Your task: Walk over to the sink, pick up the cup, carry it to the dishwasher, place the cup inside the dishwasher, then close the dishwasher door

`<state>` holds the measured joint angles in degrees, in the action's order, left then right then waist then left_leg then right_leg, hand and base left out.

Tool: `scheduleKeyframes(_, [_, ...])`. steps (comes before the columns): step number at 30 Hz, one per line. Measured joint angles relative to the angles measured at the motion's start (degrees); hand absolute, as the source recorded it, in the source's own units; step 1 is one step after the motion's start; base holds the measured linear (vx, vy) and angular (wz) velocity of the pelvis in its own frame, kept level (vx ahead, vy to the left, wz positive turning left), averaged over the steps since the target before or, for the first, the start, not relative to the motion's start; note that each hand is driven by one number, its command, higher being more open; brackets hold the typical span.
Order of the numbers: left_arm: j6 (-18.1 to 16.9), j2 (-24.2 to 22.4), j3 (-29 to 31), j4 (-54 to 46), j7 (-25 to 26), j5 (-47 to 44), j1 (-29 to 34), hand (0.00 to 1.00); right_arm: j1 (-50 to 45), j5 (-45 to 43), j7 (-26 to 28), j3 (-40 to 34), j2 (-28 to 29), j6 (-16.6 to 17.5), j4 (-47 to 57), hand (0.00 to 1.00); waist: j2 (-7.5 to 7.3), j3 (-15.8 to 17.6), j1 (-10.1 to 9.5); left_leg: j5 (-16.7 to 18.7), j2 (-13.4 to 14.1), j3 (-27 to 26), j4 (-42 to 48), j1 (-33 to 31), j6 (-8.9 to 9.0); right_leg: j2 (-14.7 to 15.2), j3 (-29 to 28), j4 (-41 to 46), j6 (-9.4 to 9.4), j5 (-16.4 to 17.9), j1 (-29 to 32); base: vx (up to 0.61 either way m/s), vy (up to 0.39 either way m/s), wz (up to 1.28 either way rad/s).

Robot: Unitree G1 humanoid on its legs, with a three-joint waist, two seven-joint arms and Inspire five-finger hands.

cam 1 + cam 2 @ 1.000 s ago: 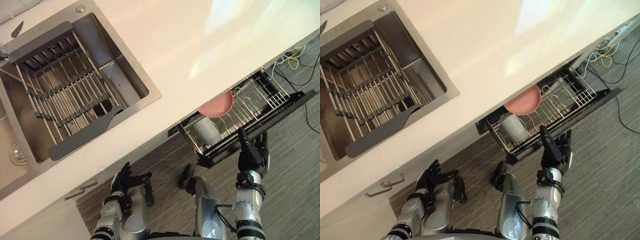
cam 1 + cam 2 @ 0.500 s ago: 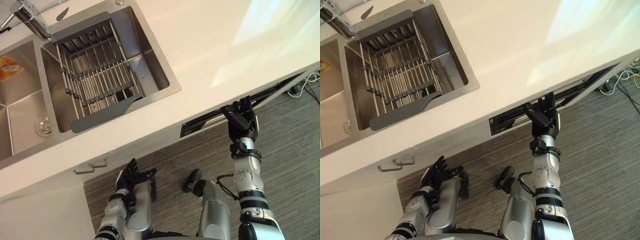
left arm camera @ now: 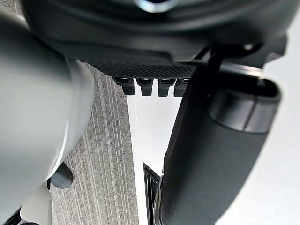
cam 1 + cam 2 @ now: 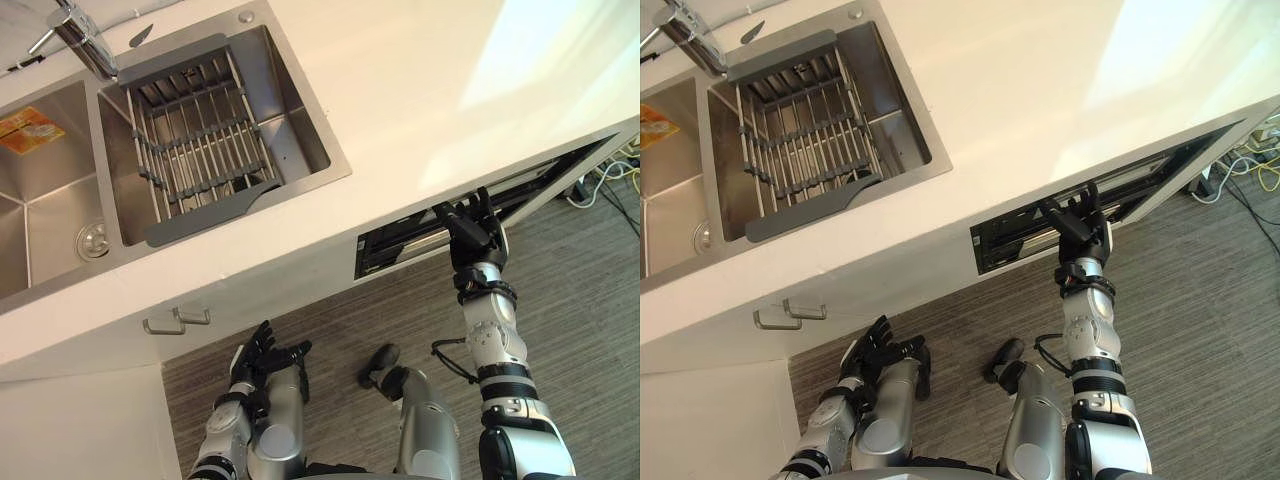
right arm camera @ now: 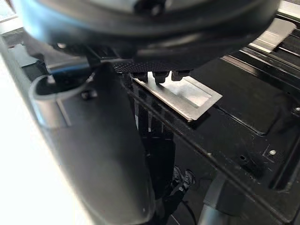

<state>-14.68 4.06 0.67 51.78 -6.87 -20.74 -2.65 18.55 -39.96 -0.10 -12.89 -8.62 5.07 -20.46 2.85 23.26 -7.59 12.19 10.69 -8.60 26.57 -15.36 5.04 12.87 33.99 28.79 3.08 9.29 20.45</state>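
The dishwasher shows as a narrow dark slot under the white counter, its drawer slid in, shut or almost shut. My right hand is raised against the drawer's top edge with straight fingers, open and holding nothing. In the right wrist view its fingers and thumb lie over the drawer's black panel and a metal plate. My left hand hangs low before the cabinets, fingers relaxed and empty; its fingers point toward the white cabinet front.
The steel sink is at upper left, with a grey-framed wire rack across its right basin and a tap behind it. A flat orange printed label lies in the left basin. Cabinet handle below. Cables on the floor at right.
The pulled-out rack with the white cup and pink plate has gone in under the counter and the drawer front has slid in with it, my right hand pushing it. The camera has shifted.
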Motion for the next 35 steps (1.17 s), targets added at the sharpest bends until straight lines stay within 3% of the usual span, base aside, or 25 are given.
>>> scheduleKeyframes(5, [0.12,2.85,-1.15,2.05,0.69,0.67,3.08,1.0,-9.3,8.99,0.44,2.44,1.42,0.07,2.05,1.0,-4.09,-4.45,0.84,-1.96,-0.84,-1.65,-6.68,5.56,0.62,-0.77,-1.2,-2.27,0.43,-0.25,-2.48,0.11,0.023,-0.09])
scheduleKeyframes(8, [0.77,3.85,-1.1,2.61,0.74,1.68,5.53,1.0,-16.72,17.39,2.24,4.53,1.35,0.12,0.37,1.0,-5.45,-7.13,2.5,-3.1,-1.99,-1.87,-10.74,9.02,1.13,-0.65,-1.56,-3.76,0.23,-0.86,-4.71,0.12,0.075,-0.02])
scheduleKeyframes(12, [1.78,4.25,-1.08,2.61,0.83,2.91,6.47,1.0,-22.33,26.21,4.18,7.36,0.87,0.14,-5.06,1.0,-5.7,-8.32,3.83,-3.45,-2.74,-1.95,-12.58,11.89,1.38,-0.8,-2.13,-5.7,-1.29,-1.98,-7.46,0.12,0.104,-0.04])
scheduleKeyframes(19, [2.45,5.38,-0.13,2.68,1.96,5.25,8.8,1.0,-28.32,34.17,4.37,11.05,2.61,0.33,-19.84,1.0,-6.21,-12.04,4.06,-4.09,-3.15,-2.01,-16.53,16.42,0.22,-3.94,-2.31,-17.66,-3.59,-8.26,-15.07,0.04,0.117,0.03])
scheduleKeyframes(24, [2.43,5.72,1.52,4.19,1.99,7.43,10.9,1.0,-30.24,37.26,3.98,8.35,2.98,5.05,-29.91,1.0,-6.09,-15.02,4.25,-5.25,-4.71,-1.11,-19.62,18.65,-1.32,-4.57,-1.54,-24.6,-4.65,-12.23,-19.4,-0.04,0.07,0.11])
scheduleKeyframes(35, [2.38,5.56,4.34,7.16,1.82,9.72,15.1,1.0,-30.55,37.06,5.46,-1.48,2.77,12.48,-39.68,1.0,-5.52,-16.78,4.77,-8.24,-6.54,2.74,-25.81,23.16,-2.19,-3.68,0.73,-25.84,-5.15,-12.87,-23.62,-0.03,0.014,0.16])
